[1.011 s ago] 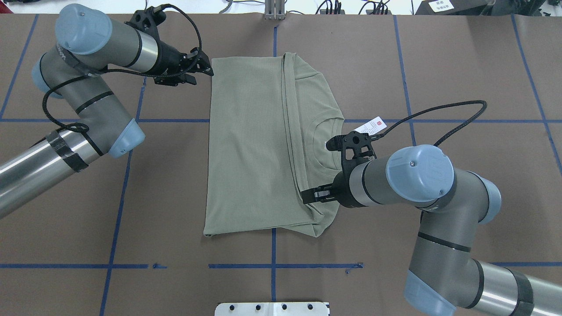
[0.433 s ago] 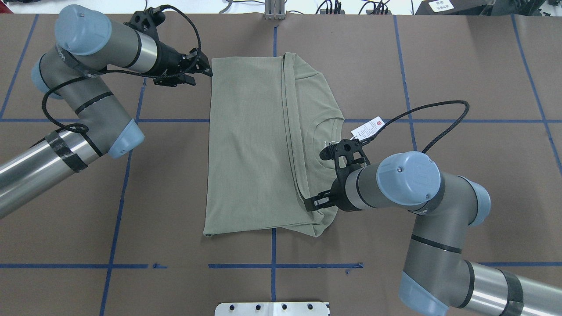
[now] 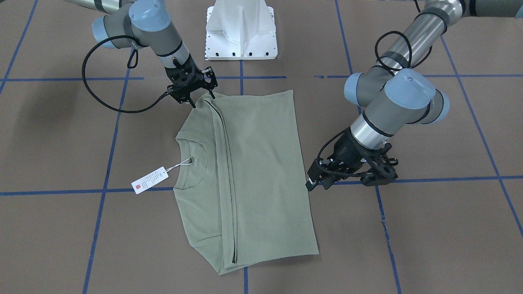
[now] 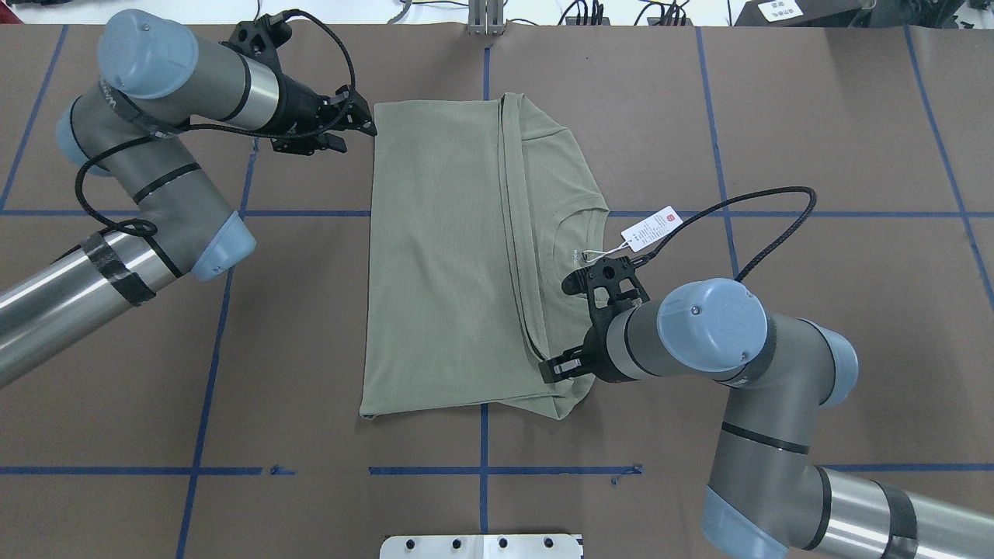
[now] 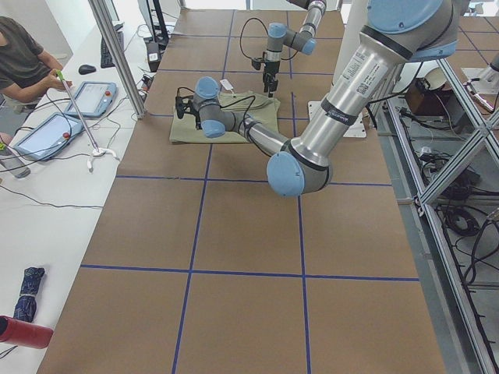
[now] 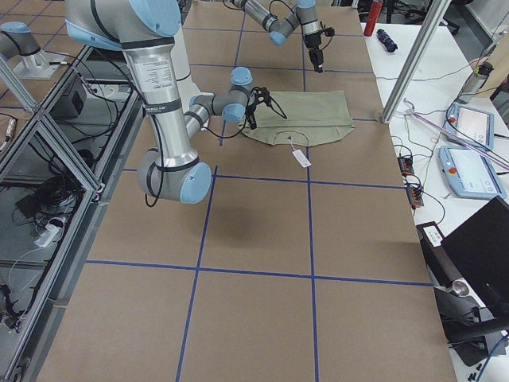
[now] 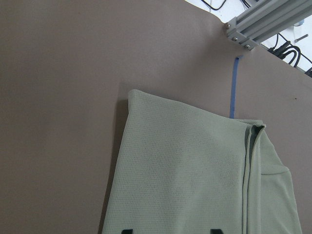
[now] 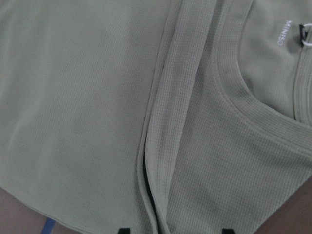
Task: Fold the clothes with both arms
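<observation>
The sage-green clothes [image 4: 450, 256] lie flat on the brown table, folded lengthwise, with the round neck and white hang tag [image 4: 652, 227] on the overhead view's right side. My left gripper [image 4: 359, 130] is open at the shirt's far-left corner; in the left wrist view its two tips stand apart over the fabric [image 7: 195, 170]. My right gripper [image 4: 553, 369] is open low over the fold line near the shirt's near edge. The right wrist view shows the fold and collar [image 8: 253, 97] close beneath it. In the front-facing view the left gripper [image 3: 318, 184] and right gripper [image 3: 203, 100] sit at opposite shirt edges.
The white pedestal base [image 3: 241, 32] stands at the robot's side of the table. Blue tape lines [image 4: 210, 341] grid the brown surface. An aluminium post [image 4: 485, 19] rises at the far edge. A person [image 5: 23, 62] sits by tablets [image 5: 93, 97] on a side table.
The right arm has swung toward the robot, carrying its gripper a little along the fold toward the shirt's near edge. The left arm has barely moved.
</observation>
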Robot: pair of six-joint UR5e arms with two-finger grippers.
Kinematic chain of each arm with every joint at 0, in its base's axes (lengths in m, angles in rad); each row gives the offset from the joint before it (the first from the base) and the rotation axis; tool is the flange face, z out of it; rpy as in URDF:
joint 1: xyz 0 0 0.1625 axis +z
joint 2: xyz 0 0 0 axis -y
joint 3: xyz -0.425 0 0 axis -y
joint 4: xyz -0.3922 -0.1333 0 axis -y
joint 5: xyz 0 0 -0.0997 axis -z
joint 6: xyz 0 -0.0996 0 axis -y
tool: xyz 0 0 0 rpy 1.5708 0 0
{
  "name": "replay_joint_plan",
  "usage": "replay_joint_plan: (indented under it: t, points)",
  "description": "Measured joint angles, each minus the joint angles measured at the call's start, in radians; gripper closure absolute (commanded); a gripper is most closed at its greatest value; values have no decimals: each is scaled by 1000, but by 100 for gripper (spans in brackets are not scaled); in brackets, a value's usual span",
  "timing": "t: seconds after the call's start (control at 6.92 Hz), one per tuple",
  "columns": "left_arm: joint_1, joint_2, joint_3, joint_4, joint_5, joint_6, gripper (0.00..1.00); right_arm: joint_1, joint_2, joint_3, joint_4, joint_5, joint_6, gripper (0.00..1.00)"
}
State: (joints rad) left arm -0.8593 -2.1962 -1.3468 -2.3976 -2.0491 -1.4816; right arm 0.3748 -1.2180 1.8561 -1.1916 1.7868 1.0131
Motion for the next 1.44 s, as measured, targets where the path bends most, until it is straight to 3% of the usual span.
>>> replay_joint_plan:
  t: [0.14,0.29,1.01,1.44]
  points:
    - [0,1,0,0,1,-2,39,-25,0,-4,1,-29,0,95]
    - [0,1,0,0,1,-3,39,-41,0,-5,2,-47,1,100]
    - [2,1,1,0,2,-3,39,-6,-11,0,40,-41,-5,100]
    - [3,1,1,0,6,-3,39,-43,-111,47,69,-81,75,100]
